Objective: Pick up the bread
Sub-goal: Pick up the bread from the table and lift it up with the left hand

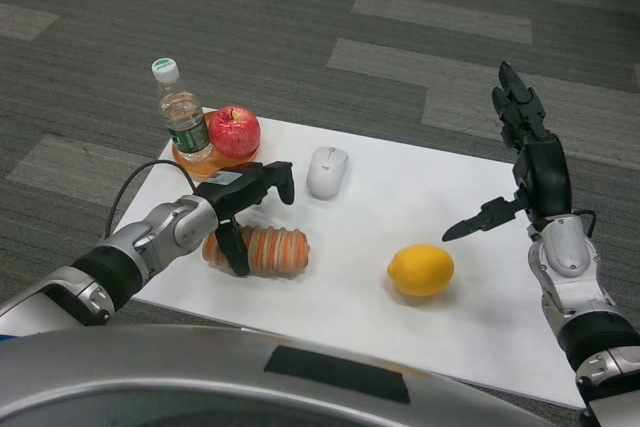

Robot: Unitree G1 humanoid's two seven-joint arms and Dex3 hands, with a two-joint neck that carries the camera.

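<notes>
The bread [270,250], an orange-and-tan striped loaf, lies on the white table [400,197] at the front left. My left hand [245,202] is right over its left end. The thumb hangs down across the loaf's front side, and the other fingers reach out above and behind it, apart and not wrapped round it. The loaf still rests on the table, and its left end is partly hidden by the hand. My right hand [525,152] is raised at the table's right side with its fingers stretched upward and its thumb pointing left, holding nothing.
A yellow lemon [421,269] lies right of the bread. A white computer mouse [327,171] sits behind the bread. At the back left corner a red apple [235,131] and a water bottle [184,117] stand on an orange dish [205,160].
</notes>
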